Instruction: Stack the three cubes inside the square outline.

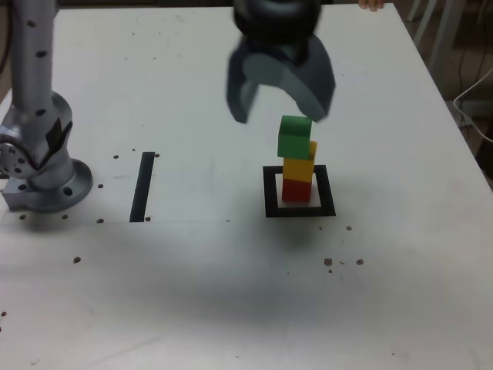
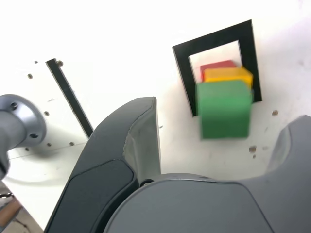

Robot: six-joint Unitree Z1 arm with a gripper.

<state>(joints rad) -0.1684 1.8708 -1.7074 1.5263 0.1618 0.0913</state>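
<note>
Three cubes stand stacked inside the square outline (image 1: 300, 210): the red cube (image 1: 296, 190) at the bottom, the yellow cube (image 1: 299, 167) on it and the green cube (image 1: 294, 136) on top, set slightly toward the exterior view's left. My gripper (image 1: 281, 112) hangs just above the green cube, open, its jaws spread wider than the cube and holding nothing. In the wrist view the green cube (image 2: 224, 109) shows between the jaws of the gripper (image 2: 223, 116), with the yellow cube (image 2: 228, 74), the red cube (image 2: 216, 65) and the outline (image 2: 182, 73) beneath.
The arm's base (image 1: 38, 169) is bolted at the exterior view's left. A thin black strip (image 1: 142, 186) (image 2: 70, 97) lies between it and the outline. Small dark holes dot the white table. A person's fingertip (image 1: 371, 4) shows at the table's far edge.
</note>
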